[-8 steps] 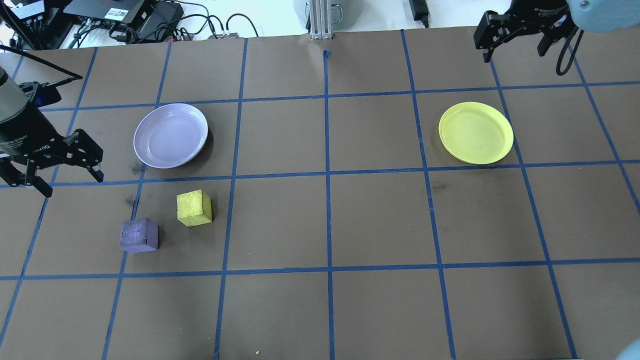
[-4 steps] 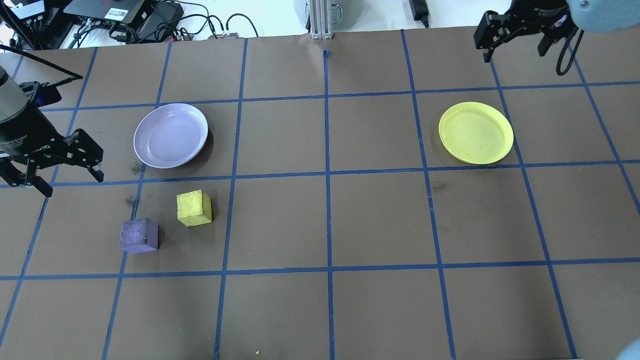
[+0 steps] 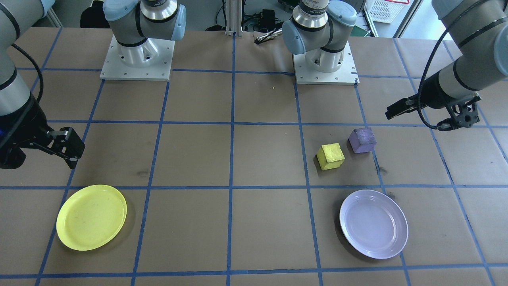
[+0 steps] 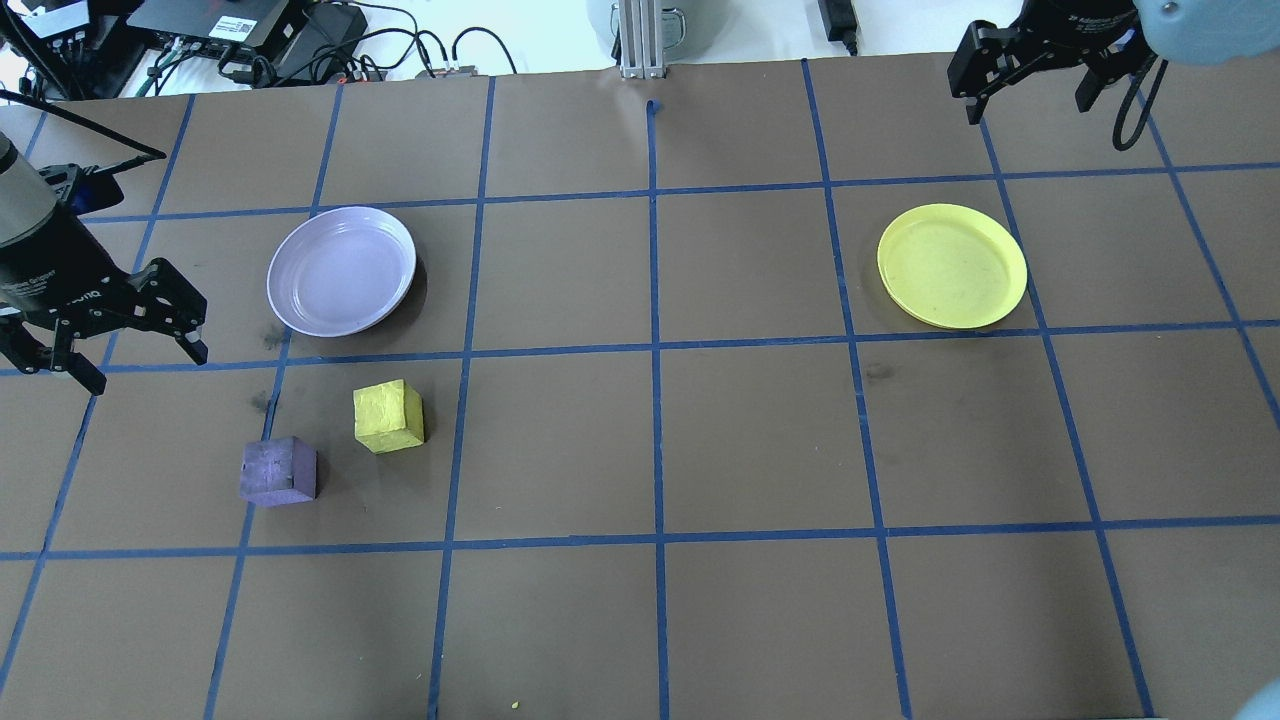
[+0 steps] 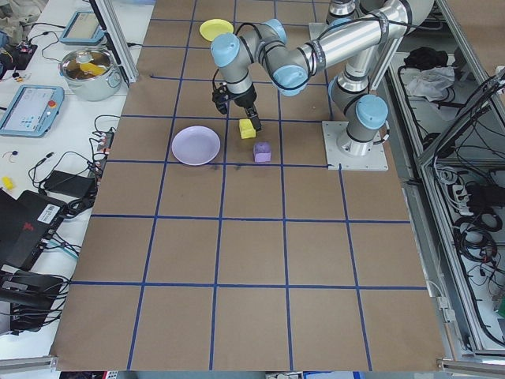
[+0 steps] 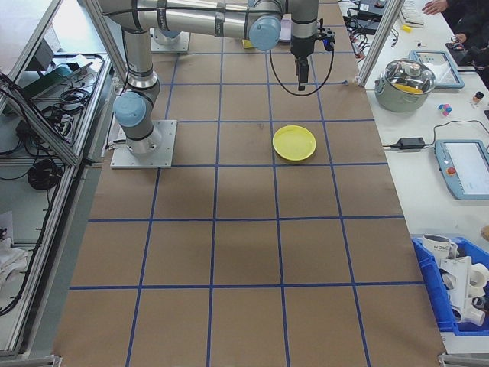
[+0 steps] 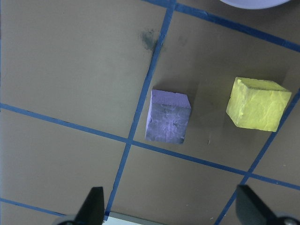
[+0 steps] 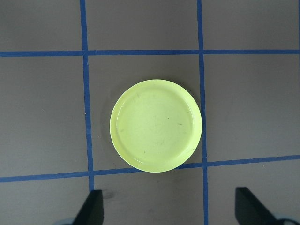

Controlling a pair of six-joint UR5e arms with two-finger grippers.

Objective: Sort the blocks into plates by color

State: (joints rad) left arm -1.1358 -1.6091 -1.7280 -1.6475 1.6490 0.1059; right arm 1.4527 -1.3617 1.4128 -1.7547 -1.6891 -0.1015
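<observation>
The purple block (image 4: pixel 278 471) and the yellow block (image 4: pixel 388 417) rest side by side on the table, a small gap between them. Beyond them is the lavender plate (image 4: pixel 342 270), with nothing in it. Far to the right, the yellow plate (image 4: pixel 952 265) is also bare. My left gripper (image 4: pixel 140 365) hangs open above the table, left of both blocks and touching neither. Its wrist view looks down on the purple block (image 7: pixel 168 117) and the yellow block (image 7: pixel 258 104). My right gripper (image 4: pixel 1028 100) is open and holds nothing, up beyond the yellow plate (image 8: pixel 156 124).
Brown paper with a blue tape grid (image 4: pixel 655 345) covers the table. Cables and electronics (image 4: pixel 250 40) lie beyond the far edge. The two arm bases (image 3: pixel 137 55) stand on the robot's side. A pot and tablets (image 6: pixel 412 84) sit on a side bench.
Both grippers have stayed where they were. Blocks and plates have not moved.
</observation>
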